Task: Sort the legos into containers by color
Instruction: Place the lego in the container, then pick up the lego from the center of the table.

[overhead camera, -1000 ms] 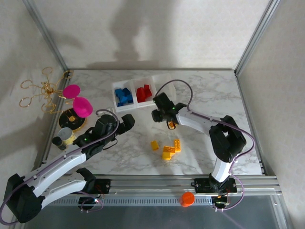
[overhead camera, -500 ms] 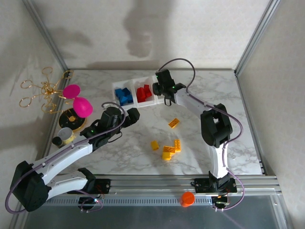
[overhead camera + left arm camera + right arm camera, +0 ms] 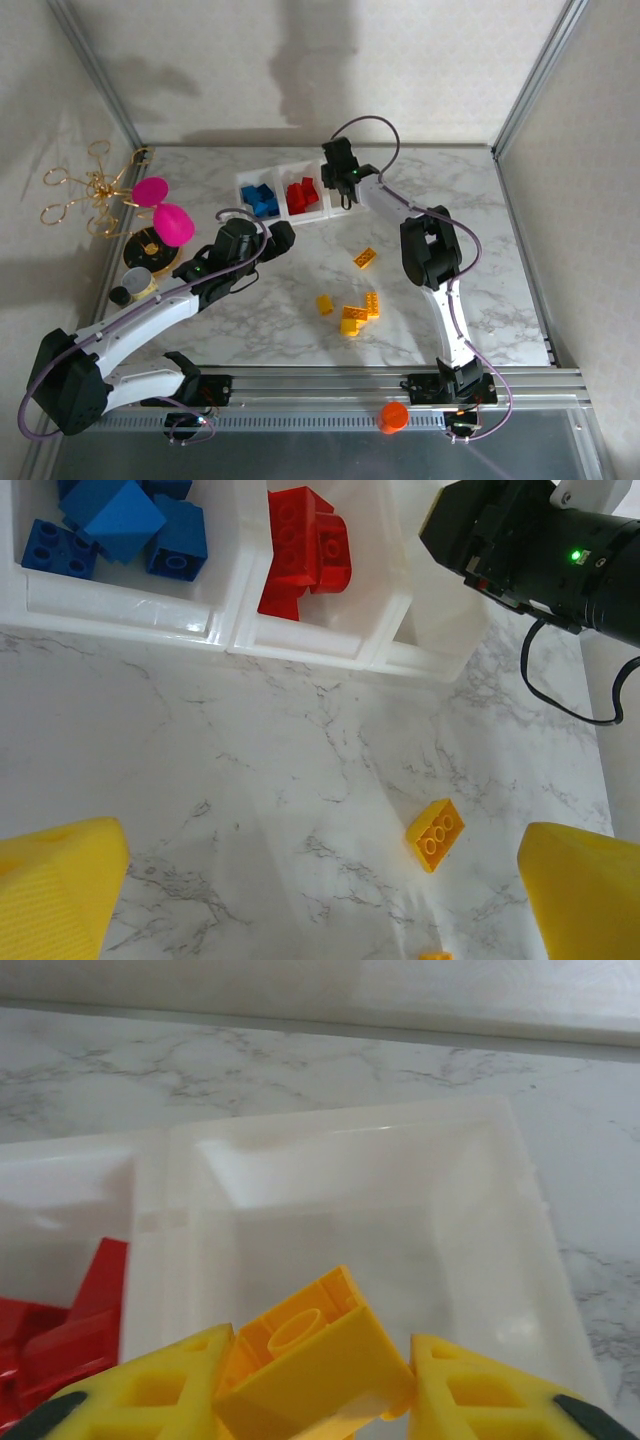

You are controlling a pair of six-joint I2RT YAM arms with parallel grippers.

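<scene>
The right end effector (image 3: 315, 1405) is clenched on a yellow brick (image 3: 305, 1355), held tilted just above the tray's (image 3: 345, 1130) bare right-hand compartment. Blue bricks (image 3: 260, 200) fill the left compartment and red bricks (image 3: 301, 194) the middle one. The left end effector (image 3: 320, 880) hovers released, fingers spread wide, over the marble surface (image 3: 450, 210) near the tray. Loose yellow bricks (image 3: 356, 312) lie mid-surface, one (image 3: 365, 257) apart from the rest.

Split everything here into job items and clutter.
Job: white tray; blue legos; red legos; loose yellow legos; yellow brick in the right gripper.
Clutter: magenta discs; gold wire stand; grey-and-yellow cup.
</scene>
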